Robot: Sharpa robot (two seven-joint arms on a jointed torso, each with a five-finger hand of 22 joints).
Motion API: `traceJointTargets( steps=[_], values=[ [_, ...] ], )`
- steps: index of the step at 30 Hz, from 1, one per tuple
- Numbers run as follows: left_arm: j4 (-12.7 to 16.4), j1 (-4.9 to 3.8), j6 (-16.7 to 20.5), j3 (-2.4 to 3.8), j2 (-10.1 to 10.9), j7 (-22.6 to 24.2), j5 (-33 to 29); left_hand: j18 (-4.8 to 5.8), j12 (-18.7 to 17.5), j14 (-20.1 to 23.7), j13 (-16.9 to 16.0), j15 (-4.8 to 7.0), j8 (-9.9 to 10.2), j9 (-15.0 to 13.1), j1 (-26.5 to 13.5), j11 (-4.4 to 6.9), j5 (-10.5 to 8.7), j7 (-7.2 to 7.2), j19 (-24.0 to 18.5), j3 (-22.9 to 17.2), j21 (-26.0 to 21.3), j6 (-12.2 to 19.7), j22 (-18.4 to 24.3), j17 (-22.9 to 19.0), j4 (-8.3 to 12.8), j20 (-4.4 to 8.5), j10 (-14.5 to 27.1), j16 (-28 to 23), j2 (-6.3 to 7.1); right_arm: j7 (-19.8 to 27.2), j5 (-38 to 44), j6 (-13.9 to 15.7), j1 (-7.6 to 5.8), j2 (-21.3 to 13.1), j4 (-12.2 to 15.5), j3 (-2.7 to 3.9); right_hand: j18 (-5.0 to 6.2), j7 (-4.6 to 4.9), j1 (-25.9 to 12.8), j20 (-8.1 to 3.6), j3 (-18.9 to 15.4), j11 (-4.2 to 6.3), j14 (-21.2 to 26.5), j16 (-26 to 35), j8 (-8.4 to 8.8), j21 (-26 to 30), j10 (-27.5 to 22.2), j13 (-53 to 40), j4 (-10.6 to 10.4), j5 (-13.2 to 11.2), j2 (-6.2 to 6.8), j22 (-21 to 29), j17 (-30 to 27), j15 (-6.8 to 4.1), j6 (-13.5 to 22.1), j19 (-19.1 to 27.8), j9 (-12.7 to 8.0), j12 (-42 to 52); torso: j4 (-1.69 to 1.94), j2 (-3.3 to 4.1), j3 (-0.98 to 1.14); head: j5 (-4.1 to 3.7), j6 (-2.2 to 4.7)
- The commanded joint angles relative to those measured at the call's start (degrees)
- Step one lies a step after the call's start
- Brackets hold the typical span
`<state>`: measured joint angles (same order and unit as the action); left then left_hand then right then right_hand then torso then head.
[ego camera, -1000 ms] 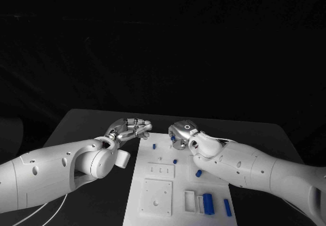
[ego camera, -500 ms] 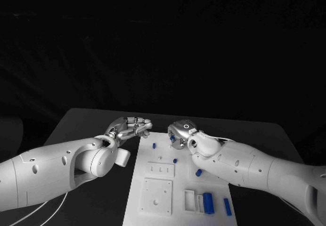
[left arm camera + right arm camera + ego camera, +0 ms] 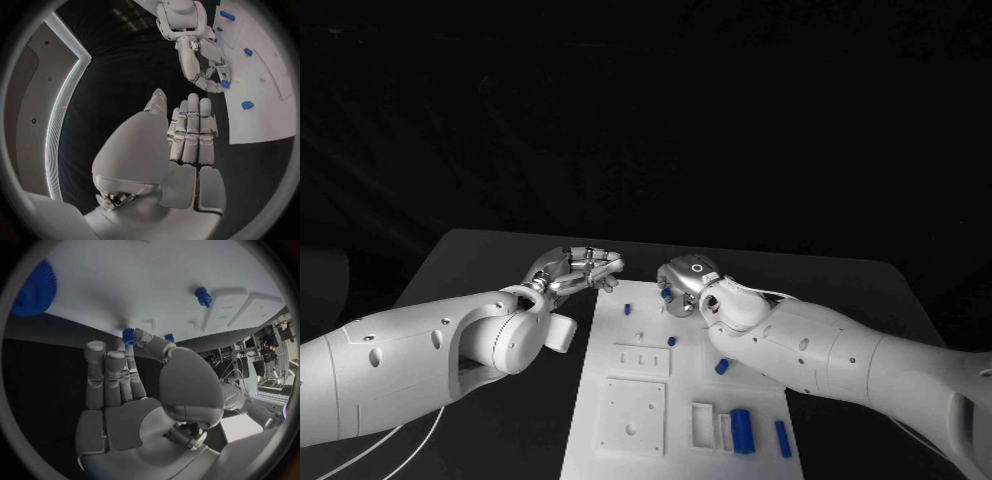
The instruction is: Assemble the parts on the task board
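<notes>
In the head view we see the task board (image 3: 661, 390) running from the middle of the frame down to the bottom edge. Our left hand (image 3: 577, 270) sits just left of the board's upper end, fingers curled in, and we cannot make out anything in them from here. Our right hand (image 3: 684, 284) hangs over the board's upper right part with a small blue part (image 3: 665, 293) at its fingers. We judge it is held there to be set into a seat on the board. Lower right on the board, a row of narrow slots (image 3: 702, 425) holds one large blue block (image 3: 743, 432), with a slimmer blue bar (image 3: 782, 440) just right of it; the slot at the left looks unfilled. More blue pieces stand near the board's middle (image 3: 672, 342) and upper end (image 3: 627, 311).

In the left wrist view our left hand (image 3: 187, 137) lies with fingers straight and side by side, holding nothing. It looks parked off the board so as to leave room. Upper right, the right hand (image 3: 209, 75) pinches the blue part (image 3: 224, 83) at the board's edge.

In the right wrist view our right hand (image 3: 122, 375) nips the blue part (image 3: 128, 335) between thumb and fingertip, just off the white board (image 3: 162, 285). A blue gear (image 3: 34, 290) lies upper left, a blue peg (image 3: 202, 295) upper right.
</notes>
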<state>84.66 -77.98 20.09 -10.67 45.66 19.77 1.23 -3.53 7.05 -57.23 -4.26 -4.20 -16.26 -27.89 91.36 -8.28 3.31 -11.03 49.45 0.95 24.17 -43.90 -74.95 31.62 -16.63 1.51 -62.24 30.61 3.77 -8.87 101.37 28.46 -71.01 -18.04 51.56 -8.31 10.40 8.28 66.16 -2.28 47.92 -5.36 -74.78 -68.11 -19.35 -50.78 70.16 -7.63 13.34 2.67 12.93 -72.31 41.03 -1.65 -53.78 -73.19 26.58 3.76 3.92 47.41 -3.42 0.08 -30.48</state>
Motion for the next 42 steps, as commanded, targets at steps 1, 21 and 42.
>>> traceJointTargets(
  steps=[1,21,42],
  values=[
    [0.04,-0.13,-0.55,0.06,-0.17,0.37,-0.01,-0.85,-0.34,0.07,0.07,-0.07,0.27,0.08,-0.37,-0.02,-0.40,-0.07,-0.47,-0.38,0.28,-0.26,-1.01,0.06,-0.03,-0.06,0.19,-0.35,0.18,0.92,-1.52,-0.45,0.05,-0.03,-0.03,-0.02,4.60,0.79,0.19,-0.04,-0.03,-0.40,-0.13,-0.27,0.86,0.47,-2.51,0.71,-0.26,0.11,0.88,-0.02,-0.21,0.91,1.56,0.31,-0.39,-0.37,-0.03,0.01,0.01,0.00,0.09],
    [-0.25,-0.13,-0.32,0.05,0.62,0.53,-0.01,-0.85,-0.49,0.07,0.10,-0.08,0.34,0.13,-0.39,-0.02,-0.39,-0.03,-0.49,-0.44,0.30,-0.18,-1.00,0.13,-0.03,-0.07,0.32,-0.42,0.17,1.09,-5.22,0.95,-1.74,-10.21,13.73,2.72,4.60,1.83,1.02,0.19,-0.36,-1.54,0.16,-0.67,1.83,1.21,-5.79,2.57,-1.27,0.24,3.05,0.33,-1.16,2.00,3.63,0.28,-1.11,0.91,-0.49,-0.11,0.27,0.12,0.73],
    [-1.26,-0.09,-0.54,0.02,0.91,1.25,4.36,-0.84,-0.49,0.09,0.05,-0.10,0.30,0.14,-0.36,-0.05,-0.40,0.03,-0.58,-0.55,0.35,-0.31,-1.00,0.26,-0.03,-0.09,0.07,-0.55,0.17,2.57,-13.19,-8.09,-2.40,-19.89,16.53,4.42,4.60,-0.77,-2.76,-1.02,-10.07,4.42,0.46,-2.41,1.52,0.30,10.11,-15.79,-2.72,2.14,3.30,-0.81,-1.46,-3.95,2.76,-0.73,-1.21,15.64,-2.02,-0.47,1.44,0.70,1.17]
  ],
)
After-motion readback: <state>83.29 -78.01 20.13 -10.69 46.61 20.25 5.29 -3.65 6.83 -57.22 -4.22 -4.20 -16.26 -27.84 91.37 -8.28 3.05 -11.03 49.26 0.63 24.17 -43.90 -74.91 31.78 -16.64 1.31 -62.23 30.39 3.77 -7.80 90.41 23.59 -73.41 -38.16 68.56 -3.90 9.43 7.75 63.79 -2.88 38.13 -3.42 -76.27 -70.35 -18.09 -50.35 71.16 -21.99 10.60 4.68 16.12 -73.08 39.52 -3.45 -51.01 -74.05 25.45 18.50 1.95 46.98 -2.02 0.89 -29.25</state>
